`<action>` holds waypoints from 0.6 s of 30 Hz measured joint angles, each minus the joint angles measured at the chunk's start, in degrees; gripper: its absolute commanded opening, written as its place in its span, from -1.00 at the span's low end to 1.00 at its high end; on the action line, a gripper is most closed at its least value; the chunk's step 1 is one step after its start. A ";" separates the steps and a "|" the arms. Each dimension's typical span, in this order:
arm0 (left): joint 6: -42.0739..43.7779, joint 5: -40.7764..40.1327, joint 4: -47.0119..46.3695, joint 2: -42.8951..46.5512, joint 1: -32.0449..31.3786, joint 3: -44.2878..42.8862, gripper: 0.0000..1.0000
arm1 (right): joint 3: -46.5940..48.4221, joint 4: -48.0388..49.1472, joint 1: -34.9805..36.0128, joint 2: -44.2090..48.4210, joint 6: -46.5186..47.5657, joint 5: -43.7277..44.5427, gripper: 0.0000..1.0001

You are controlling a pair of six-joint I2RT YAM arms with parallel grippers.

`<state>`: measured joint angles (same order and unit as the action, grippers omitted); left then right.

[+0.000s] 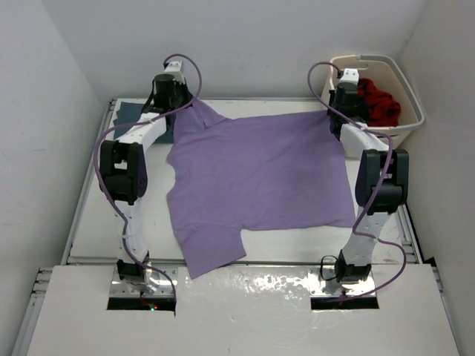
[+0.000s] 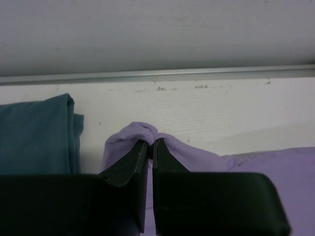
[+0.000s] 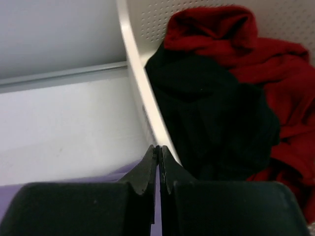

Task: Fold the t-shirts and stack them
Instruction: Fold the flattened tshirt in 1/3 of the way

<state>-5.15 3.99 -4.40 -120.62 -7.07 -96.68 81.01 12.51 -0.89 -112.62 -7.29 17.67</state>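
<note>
The lavender purple t-shirt (image 1: 260, 178) lies spread over the middle of the table, one sleeve hanging toward the near edge. My left gripper (image 1: 191, 105) is shut on the shirt's far left corner, and purple cloth (image 2: 187, 153) bunches over the fingertips of that gripper (image 2: 151, 142). My right gripper (image 1: 333, 113) is shut on the far right corner, with a thin strip of purple (image 3: 115, 173) between its closed jaws (image 3: 158, 147). A folded teal-blue t-shirt (image 1: 130, 113) (image 2: 34, 132) rests at the far left. The red t-shirt (image 3: 285, 64) and the black t-shirt (image 3: 211, 113) lie in the basket.
The cream laundry basket (image 1: 412, 96) stands at the far right corner, its rim (image 3: 135, 64) right beside my right gripper. A metal rail (image 2: 157, 74) and the back wall run just beyond both grippers. Side walls close in the table.
</note>
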 measured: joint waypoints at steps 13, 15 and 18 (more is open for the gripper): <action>-2.25 2.56 1.38 -4.90 0.00 -5.25 -1.00 | 6.45 -2.34 -0.37 -4.17 1.22 -0.17 -1.00; -2.91 2.47 1.05 -3.69 0.00 -1.68 -1.00 | 6.14 -2.08 -0.37 -4.13 1.20 -0.17 -1.00; -4.66 2.10 1.16 -0.28 0.00 6.10 -1.00 | 4.00 -0.90 -0.35 -3.04 1.22 -0.15 -1.00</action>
<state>-9.80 6.09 -3.25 -120.90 -7.07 -90.59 85.01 11.62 -1.23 -115.66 -6.07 17.52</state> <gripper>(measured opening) 0.029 0.002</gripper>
